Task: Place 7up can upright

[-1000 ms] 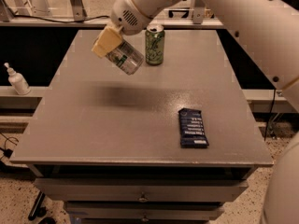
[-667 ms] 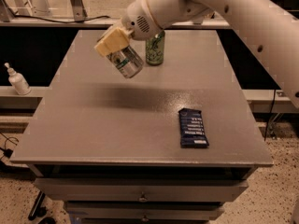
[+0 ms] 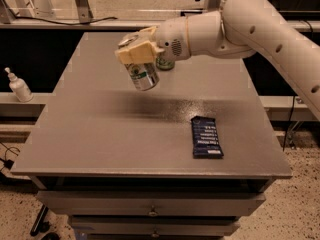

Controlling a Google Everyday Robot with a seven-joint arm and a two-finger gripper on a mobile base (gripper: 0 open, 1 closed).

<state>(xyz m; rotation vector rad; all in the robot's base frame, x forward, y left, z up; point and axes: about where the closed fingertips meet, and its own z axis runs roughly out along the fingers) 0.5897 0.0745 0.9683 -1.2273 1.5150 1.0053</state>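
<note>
My gripper (image 3: 135, 51), with cream-coloured fingers, is shut on the 7up can (image 3: 142, 75), a silver-white can with small green markings. The can hangs above the grey table (image 3: 100, 129), nearly upright with a slight tilt, over the table's back-middle part. Its shiny top (image 3: 128, 39) peeks out above the fingers. The white arm reaches in from the upper right.
A darker green can (image 3: 165, 64) stands upright just behind the gripper, mostly hidden by it. A dark blue snack packet (image 3: 206, 137) lies flat at the front right. A white pump bottle (image 3: 19, 85) stands on a ledge to the left of the table.
The arm has swung lower and across from the right. The held can has turned from a clear slant to nearly upright and the gripper now covers most of the green can.
</note>
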